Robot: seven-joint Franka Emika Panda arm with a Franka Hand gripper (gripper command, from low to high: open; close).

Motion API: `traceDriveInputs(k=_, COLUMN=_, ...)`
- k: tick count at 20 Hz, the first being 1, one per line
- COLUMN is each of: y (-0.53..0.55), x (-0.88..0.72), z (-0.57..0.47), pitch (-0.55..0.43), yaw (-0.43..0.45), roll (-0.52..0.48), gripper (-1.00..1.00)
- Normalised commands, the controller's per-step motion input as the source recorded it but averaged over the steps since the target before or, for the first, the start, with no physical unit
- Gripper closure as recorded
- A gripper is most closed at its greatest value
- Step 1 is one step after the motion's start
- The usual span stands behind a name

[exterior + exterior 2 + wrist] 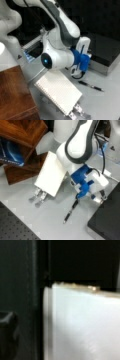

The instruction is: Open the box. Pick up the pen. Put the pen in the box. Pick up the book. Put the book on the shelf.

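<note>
1. While the white robot arm (62, 27) bends over the grey desk (105, 102), its hand (96, 195), on a blue and white mount, hangs low just beside the black box (107, 220); whether the fingers are wide or narrow cannot be told.
2. The box (105, 50) lies shut, its black lid flat, at a front view's right.
3. The black pen (91, 86) lies on the desk between the box and the book, touching neither; in a front view it (71, 211) lies just below the hand.
4. The white book (58, 93) sits tilted on a silver metal stand (78, 112), whose prongs stick out under its lower edge; both front views show this (51, 173).
5. The reddish-brown wooden shelf (15, 95) stands beside the book, with nothing from the task on its top.
6. The wrist view shows only a dark surface and a pale edge (80, 322), too blurred to name.
</note>
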Motion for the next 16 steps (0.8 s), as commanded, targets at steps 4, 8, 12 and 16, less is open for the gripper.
traceDriveInputs(k=4, y=0.01, x=0.07, z=0.0, pitch=0.022, yaw=-0.075, roll=0.104, gripper=1.0)
traceDriveInputs(k=8, y=0.0, x=0.08, z=0.0, pitch=0.043, yaw=-0.084, roll=0.052, gripper=1.0)
traceDriveInputs(k=12, y=0.01, x=0.1, z=0.06, pitch=0.06, yaw=-0.084, roll=0.016, gripper=1.0)
traceDriveInputs(k=16, y=0.04, x=0.11, z=0.18, pitch=0.085, yaw=-0.072, roll=-0.035, gripper=1.0)
